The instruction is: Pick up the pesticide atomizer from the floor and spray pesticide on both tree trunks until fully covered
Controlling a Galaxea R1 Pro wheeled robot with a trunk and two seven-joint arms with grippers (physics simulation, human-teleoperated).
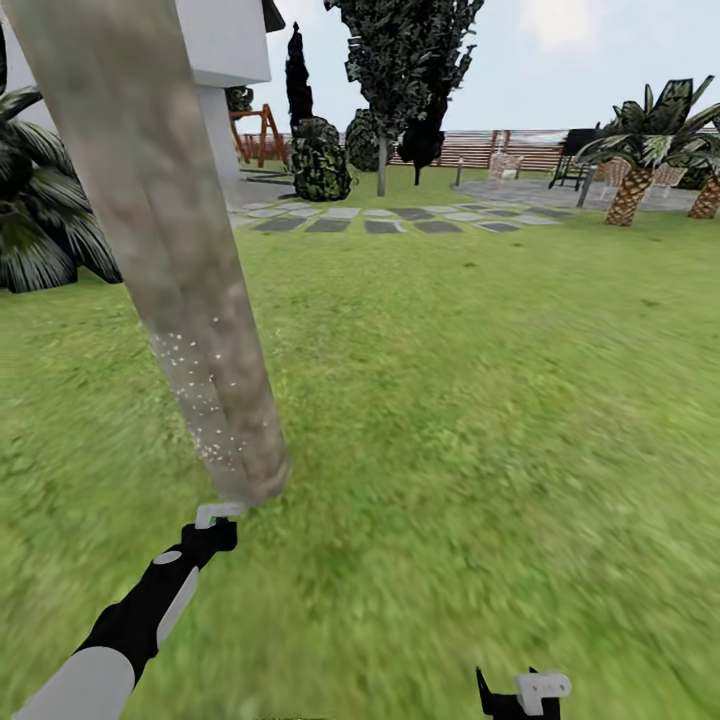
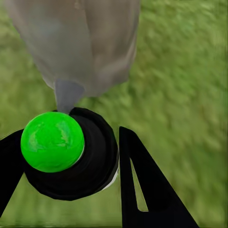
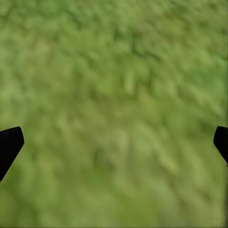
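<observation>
Head view: spraying the first trunk, low on its base

Head view has the left tool clenched on the pesticide atomizer, nozzle just beside the foot of the tree trunk, where pale flecks speckle the lower bark. I judge the upper trunk uncovered, so the next move calls for raising the aim. Left wrist view adds the atomizer's green spot between the fingers. Right tool hangs released over the floor; its pale part pokes into the head view's lower edge

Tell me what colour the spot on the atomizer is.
Bright green, on the dark pesticide atomizer; the left wrist view shows it best.
</observation>
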